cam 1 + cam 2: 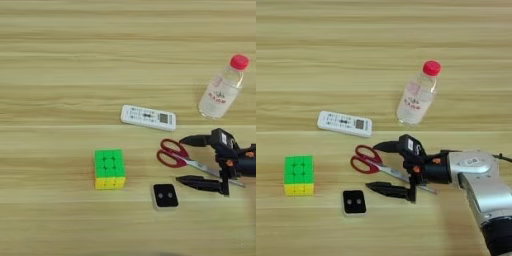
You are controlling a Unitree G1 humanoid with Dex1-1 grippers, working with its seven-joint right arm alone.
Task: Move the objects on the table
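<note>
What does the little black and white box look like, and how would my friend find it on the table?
On the wooden table, look near the front edge, between the colourful puzzle cube and the open pincer. The little box lies flat just below the red-handled scissors. It is the only thing with a black face in a white rim, and the smallest thing there.

Colours on the wood-grain table [60,50]
Green-and-yellow puzzle cube [109,169], red-capped clear bottle [223,88], red-handled scissors [173,153], white remote control [148,117], black-faced white box [165,196], black gripper [377,166].
</note>
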